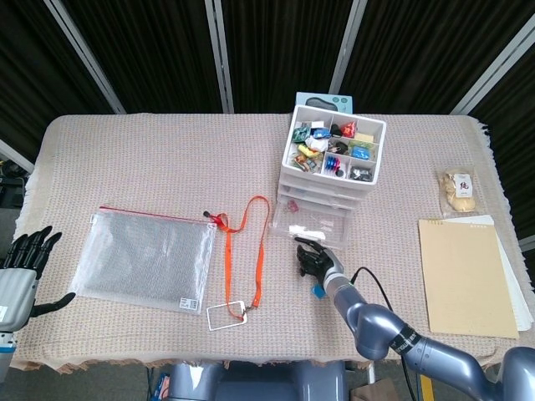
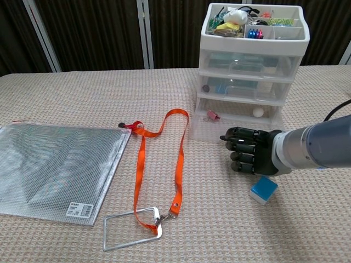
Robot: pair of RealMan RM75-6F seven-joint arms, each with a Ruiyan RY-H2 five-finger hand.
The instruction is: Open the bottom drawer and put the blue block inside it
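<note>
Black fingers curled in on nothing, the right hand (image 2: pixel 251 152) sits just in front of the pulled-out bottom drawer (image 2: pixel 227 121). The blue block (image 2: pixel 263 190) lies on the desk (image 2: pixel 82 98) right below the hand's wrist side, nearly touching it, on the side away from the drawer, so the hand probably needs to back up toward the robot. The left hand (image 1: pixel 23 266), fingers spread and empty, hangs well apart at the left desk edge.
</note>
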